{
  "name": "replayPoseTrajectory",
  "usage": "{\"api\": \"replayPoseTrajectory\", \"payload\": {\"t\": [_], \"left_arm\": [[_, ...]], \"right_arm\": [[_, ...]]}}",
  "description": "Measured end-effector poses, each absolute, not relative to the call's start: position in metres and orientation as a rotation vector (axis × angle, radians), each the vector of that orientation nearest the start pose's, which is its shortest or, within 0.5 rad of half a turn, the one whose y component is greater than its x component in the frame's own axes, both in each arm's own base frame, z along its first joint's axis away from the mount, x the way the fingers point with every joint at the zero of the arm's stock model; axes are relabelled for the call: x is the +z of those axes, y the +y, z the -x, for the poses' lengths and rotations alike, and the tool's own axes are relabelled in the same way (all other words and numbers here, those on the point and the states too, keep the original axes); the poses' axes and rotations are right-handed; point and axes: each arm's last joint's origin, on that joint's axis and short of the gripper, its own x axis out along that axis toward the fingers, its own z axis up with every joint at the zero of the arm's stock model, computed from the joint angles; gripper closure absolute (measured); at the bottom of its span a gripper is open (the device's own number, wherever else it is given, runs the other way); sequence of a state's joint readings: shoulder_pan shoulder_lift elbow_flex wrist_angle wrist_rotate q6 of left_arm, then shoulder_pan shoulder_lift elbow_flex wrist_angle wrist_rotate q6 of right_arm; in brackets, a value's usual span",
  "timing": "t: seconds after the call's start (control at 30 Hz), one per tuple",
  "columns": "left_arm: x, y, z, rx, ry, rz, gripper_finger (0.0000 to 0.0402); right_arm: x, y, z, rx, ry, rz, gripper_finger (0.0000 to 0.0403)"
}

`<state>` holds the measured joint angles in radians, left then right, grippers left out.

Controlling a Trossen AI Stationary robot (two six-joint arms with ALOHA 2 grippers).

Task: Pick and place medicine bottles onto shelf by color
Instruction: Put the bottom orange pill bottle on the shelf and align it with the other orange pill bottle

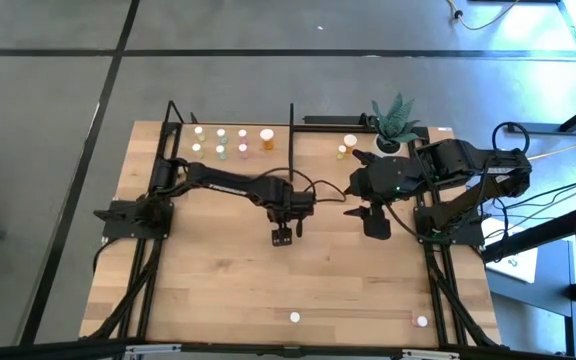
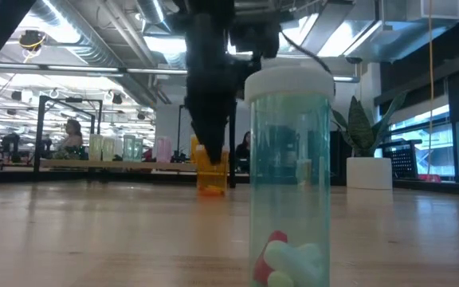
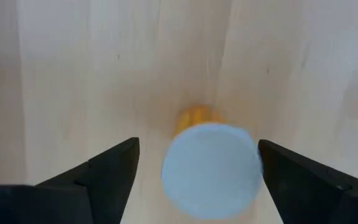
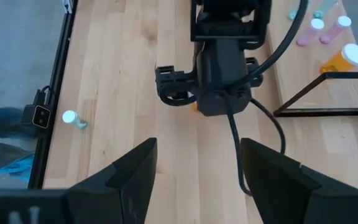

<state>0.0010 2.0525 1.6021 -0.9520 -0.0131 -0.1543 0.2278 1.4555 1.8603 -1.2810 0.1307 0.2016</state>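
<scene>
At six o'clock, two bottles (image 1: 295, 317) are standing unsorted. At centre, our left gripper (image 3: 194, 168) is hanging wide open around an orange bottle (image 3: 210, 163), gripping nothing; our right gripper (image 4: 194, 163) is waiting open beside it. At twelve, the shelf (image 1: 183, 160) is holding about seven bottles.

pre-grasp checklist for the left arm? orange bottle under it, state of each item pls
1. Left gripper open: ok, fingers spread wide in the left wrist view.
2. Orange bottle between the fingers: ok, white cap sits in the gap, nearer one finger.
3. Bottle upright: ok, cap faces the wrist camera.
4. Fingers low enough to close on the body: cannot tell.
5. Right gripper out of the way: ok, open, apart from the left one.
6. Shelf spot by the orange bottle already there: ok, bare board beside it.
</scene>
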Motion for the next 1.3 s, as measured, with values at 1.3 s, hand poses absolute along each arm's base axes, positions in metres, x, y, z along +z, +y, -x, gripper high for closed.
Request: {"api": "replayPoseTrajectory", "payload": {"t": [1.3], "left_arm": [[0.405,-0.086,-0.263,0.459,0.996,0.335,0.0089]], "right_arm": [[0.451,0.055,-0.255,0.018,0.758,-0.051,0.0172]]}}
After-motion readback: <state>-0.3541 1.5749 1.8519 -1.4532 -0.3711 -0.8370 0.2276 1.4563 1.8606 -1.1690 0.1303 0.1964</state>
